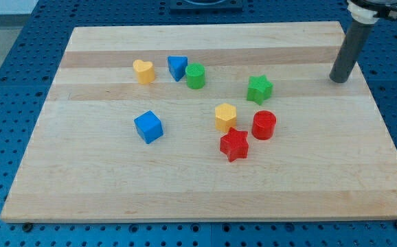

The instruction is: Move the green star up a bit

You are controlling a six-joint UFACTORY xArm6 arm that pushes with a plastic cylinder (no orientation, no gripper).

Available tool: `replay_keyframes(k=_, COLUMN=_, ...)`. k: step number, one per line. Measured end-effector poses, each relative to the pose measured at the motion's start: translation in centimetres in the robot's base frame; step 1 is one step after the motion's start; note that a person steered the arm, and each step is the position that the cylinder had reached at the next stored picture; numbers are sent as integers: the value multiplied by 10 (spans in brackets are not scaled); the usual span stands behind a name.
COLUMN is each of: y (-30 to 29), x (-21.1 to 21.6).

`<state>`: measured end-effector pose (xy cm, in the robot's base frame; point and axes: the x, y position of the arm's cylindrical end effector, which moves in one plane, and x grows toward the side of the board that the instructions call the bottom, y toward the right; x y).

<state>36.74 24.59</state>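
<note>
The wooden tabletop (205, 185) is filling the frame. My tip (337, 80) is sitting at upper right, well right of the green star (259, 89), touching no block; this end effector is a plain rod, nothing to spread or pinch. Below the star, a red cylinder (264, 125), yellow block (225, 117) and red star (234, 144) are clustering.

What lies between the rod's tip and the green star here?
Nothing: the camera view shows only bare board between my tip and the green star, which sits toward the view's left of it.
</note>
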Motion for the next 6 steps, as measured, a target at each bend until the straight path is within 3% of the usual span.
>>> replay_keyframes(k=4, y=-65, x=49)
replay_keyframes(k=6, y=-99, x=51)
